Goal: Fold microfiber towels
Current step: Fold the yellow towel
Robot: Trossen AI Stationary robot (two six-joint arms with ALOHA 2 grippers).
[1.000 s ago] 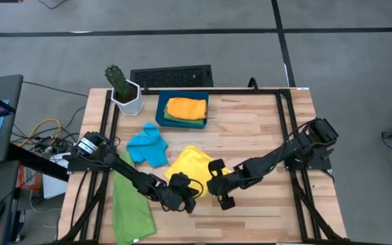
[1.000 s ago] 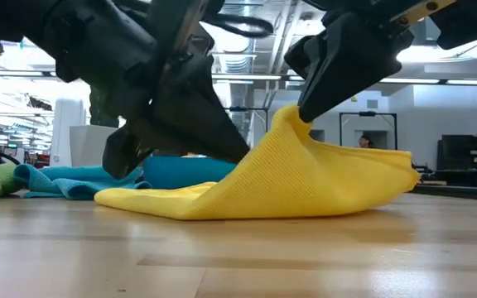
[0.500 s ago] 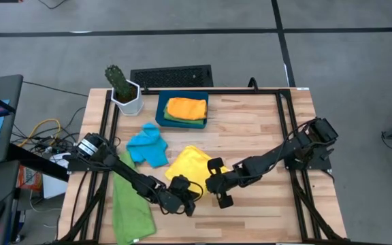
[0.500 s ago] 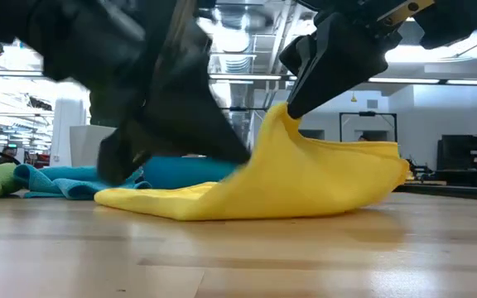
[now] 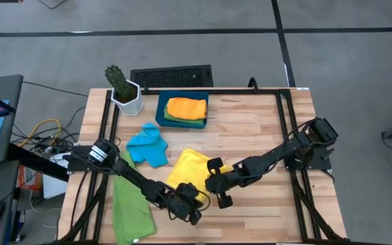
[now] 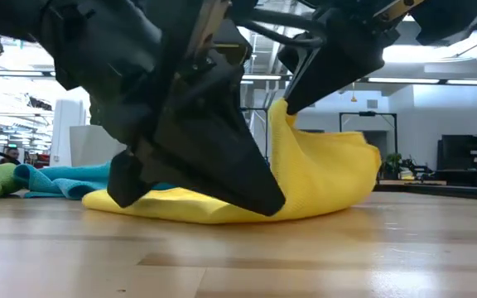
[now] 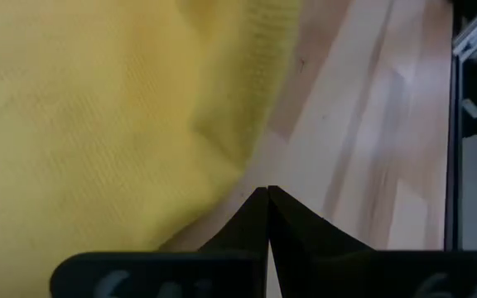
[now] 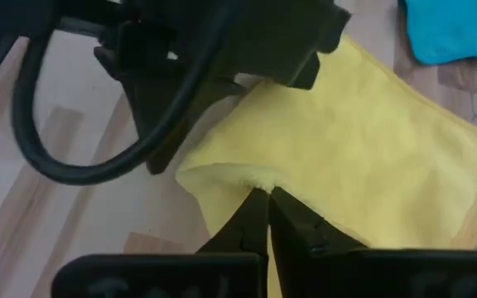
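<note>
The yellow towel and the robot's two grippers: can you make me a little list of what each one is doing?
yellow microfiber towel: on the wooden table, one edge lifted and folded over
right gripper: shut on the yellow towel's raised edge
left gripper: shut, low beside the towel, holding nothing
sky-blue microfiber towel: crumpled beside it, unfolded

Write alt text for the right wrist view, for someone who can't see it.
The right gripper is shut on a raised edge of the yellow towel, which lies rumpled on the wooden table. The left arm reaches in across the towel's far side, and a corner of the sky-blue towel shows beyond it.
</note>
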